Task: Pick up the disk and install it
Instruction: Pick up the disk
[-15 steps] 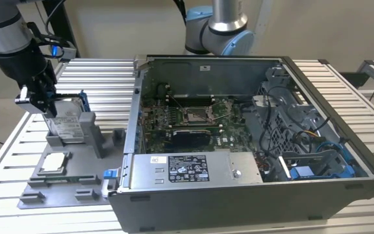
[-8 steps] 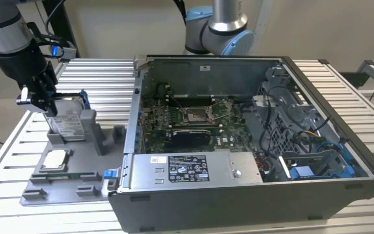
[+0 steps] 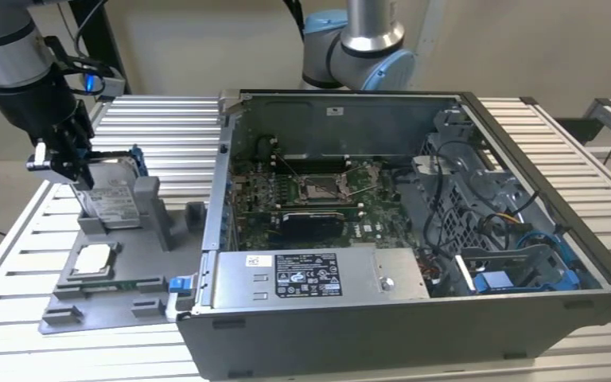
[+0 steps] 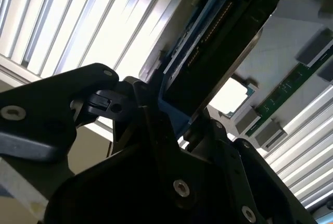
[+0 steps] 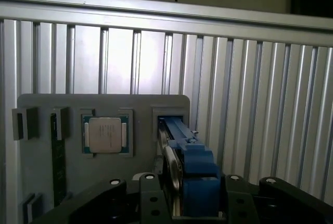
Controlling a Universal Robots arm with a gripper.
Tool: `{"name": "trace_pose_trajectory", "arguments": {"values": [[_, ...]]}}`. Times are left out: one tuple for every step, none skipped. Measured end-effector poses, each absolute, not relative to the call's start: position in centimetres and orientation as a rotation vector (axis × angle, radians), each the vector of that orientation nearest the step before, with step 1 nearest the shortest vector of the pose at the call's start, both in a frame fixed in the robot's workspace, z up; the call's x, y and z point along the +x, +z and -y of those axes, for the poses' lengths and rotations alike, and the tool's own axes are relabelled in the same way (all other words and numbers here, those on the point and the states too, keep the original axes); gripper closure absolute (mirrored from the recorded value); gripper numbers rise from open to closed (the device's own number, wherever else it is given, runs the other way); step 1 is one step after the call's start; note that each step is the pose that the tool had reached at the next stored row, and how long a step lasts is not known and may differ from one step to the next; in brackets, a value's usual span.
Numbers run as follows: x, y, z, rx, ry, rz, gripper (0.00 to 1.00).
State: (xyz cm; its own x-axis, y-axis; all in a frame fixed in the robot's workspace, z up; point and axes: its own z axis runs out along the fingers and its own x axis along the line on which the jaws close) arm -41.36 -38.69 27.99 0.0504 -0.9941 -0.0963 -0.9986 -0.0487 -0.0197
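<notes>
One disk in one stand

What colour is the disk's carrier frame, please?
The carrier frame is blue, clearest in the first wrist view.

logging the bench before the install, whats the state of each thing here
disk: upright on edge in the grey stand, not installed
gripper: open around the disk's top edge
processor chip: lying flat on the grey tray
computer case: side panel off, insides open
</notes>
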Motion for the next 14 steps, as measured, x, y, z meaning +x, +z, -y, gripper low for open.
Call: {"name": "trace_pose_trajectory", "arguments": {"values": [[-41.36,27.99,38.69,-2.217,0.086,-2.109,0.00],[-41.36,27.99,38.69,-2.217,0.086,-2.109,0.00],[-41.35,27.99,38.69,-2.216,0.086,-2.109,0.00],[-41.33,27.99,38.69,-2.217,0.086,-2.109,0.00],[-41.33,27.99,38.69,-2.217,0.086,-2.109,0.00],[-41.33,27.99,38.69,-2.217,0.086,-2.109,0.00],[-41.33,27.99,38.69,-2.216,0.086,-2.109,0.00],[-41.32,27.99,38.69,-2.217,0.086,-2.109,0.00],[-41.32,27.99,38.69,-2.216,0.086,-2.109,0.00],[-41.32,27.99,38.69,-2.217,0.086,-2.109,0.00],[-41.32,27.99,38.69,-2.217,0.086,-2.109,0.00],[-41.32,27.99,38.69,-2.217,0.086,-2.109,0.00],[-41.31,28.00,38.69,-2.216,0.086,-2.109,0.00],[-41.31,28.06,38.69,-2.217,0.086,-2.109,0.00]]}}
